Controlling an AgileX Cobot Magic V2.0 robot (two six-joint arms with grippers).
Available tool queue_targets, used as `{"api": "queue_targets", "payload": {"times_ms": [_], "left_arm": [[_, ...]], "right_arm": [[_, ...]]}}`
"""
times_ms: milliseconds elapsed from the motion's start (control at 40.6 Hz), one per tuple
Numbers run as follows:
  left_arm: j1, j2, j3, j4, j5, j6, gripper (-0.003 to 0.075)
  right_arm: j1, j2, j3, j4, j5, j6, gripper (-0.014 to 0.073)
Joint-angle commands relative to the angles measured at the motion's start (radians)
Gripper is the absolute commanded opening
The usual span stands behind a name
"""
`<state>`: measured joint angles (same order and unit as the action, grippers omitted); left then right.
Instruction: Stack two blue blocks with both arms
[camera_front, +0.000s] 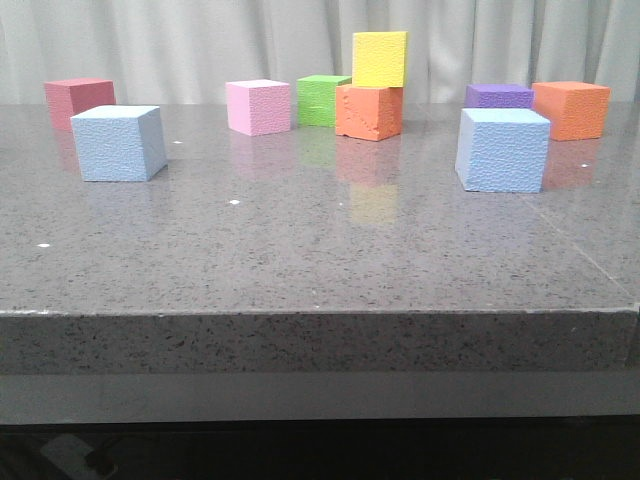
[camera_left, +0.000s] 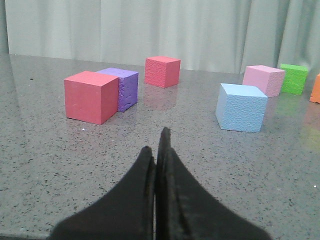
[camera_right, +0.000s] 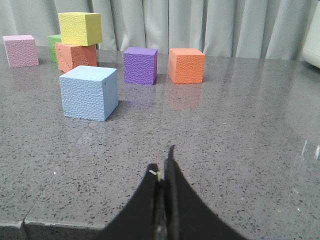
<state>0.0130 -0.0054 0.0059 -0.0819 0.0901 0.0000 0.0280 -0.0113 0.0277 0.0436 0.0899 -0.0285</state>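
Two blue blocks stand apart on the grey table: one blue block (camera_front: 119, 142) at the left, the other blue block (camera_front: 502, 149) at the right. The left wrist view shows the left one (camera_left: 241, 107) ahead and off to one side of my left gripper (camera_left: 156, 142), which is shut with nothing in it. In the right wrist view the right blue block (camera_right: 89, 92) sits ahead of my right gripper (camera_right: 163, 161), also shut and empty. Neither gripper appears in the front view.
At the back stand a red cube (camera_front: 79, 101), a pink cube (camera_front: 258, 106), a green cube (camera_front: 321, 99), a yellow cube (camera_front: 379, 58) on an orange cube (camera_front: 368, 110), a purple cube (camera_front: 498, 96) and another orange cube (camera_front: 571, 109). The table's front edge (camera_front: 320, 312) is near.
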Motion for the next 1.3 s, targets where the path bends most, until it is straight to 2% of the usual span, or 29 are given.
{"api": "queue_targets", "payload": {"times_ms": [0, 517, 689, 984, 1082, 1279], "left_arm": [[0.001, -0.017, 0.003, -0.008, -0.084, 0.0, -0.002], [0.001, -0.017, 0.003, -0.008, -0.09, 0.0, -0.002], [0.001, -0.017, 0.003, -0.008, -0.101, 0.0, -0.002], [0.001, -0.017, -0.049, -0.008, -0.218, 0.0, -0.002], [0.001, -0.015, -0.168, -0.012, -0.15, 0.0, -0.002], [0.001, 0.075, -0.497, 0.001, 0.156, 0.0, -0.002]], "right_arm": [[-0.007, -0.017, -0.006, -0.001, -0.09, -0.007, -0.0127], [-0.007, -0.017, -0.006, -0.002, -0.09, -0.007, -0.0127], [-0.007, -0.017, -0.006, -0.002, -0.182, -0.007, -0.0127], [-0.008, -0.017, -0.026, -0.005, -0.245, -0.007, -0.0127], [-0.008, -0.017, -0.101, -0.005, -0.199, -0.007, -0.0127], [-0.008, 0.023, -0.358, -0.005, 0.029, -0.007, -0.0127]]}}
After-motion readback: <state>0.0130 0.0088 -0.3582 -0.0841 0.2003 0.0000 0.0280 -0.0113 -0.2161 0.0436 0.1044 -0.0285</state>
